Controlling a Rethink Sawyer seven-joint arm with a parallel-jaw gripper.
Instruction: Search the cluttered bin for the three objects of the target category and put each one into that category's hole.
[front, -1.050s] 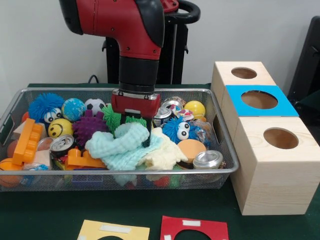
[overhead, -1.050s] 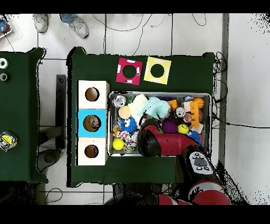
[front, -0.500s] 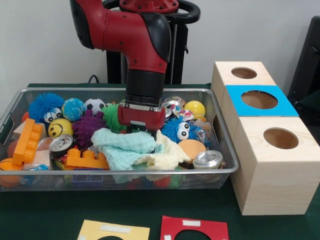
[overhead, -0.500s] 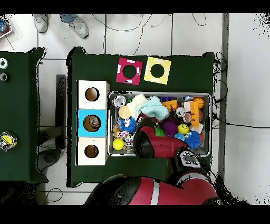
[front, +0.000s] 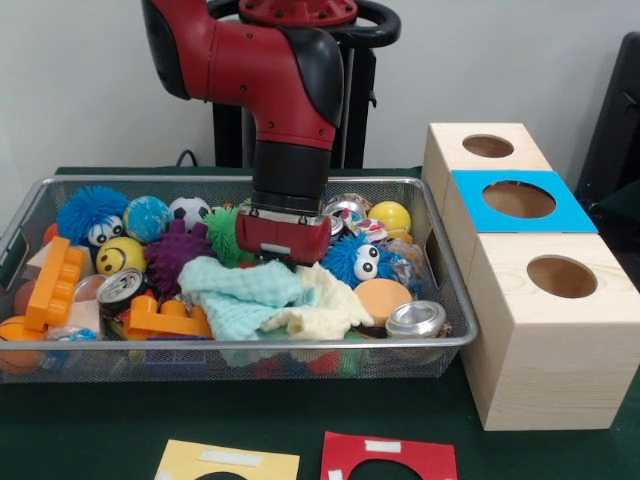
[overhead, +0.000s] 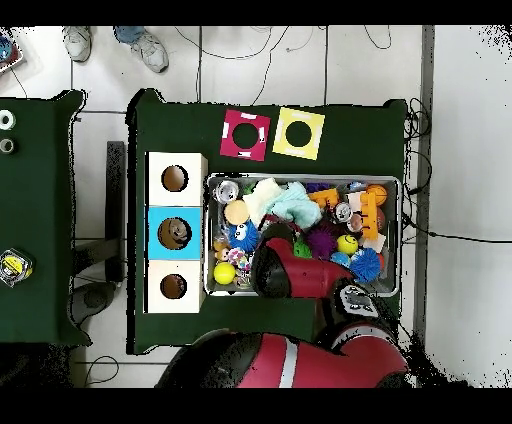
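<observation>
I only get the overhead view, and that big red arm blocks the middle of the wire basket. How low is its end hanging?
Observer: From the front, the gripper hangs low over the wire mesh basket, directly above the pale green knitted cloth.
Visitor: Is the yellow ball near the purple spiky one plain?
Observer: No, the yellow ball has a black smiling face printed on its side.
Visitor: And the fuzzy blue thing near the boxes?
Observer: The fuzzy blue ball has two big googly eyes that face the front camera.
</observation>
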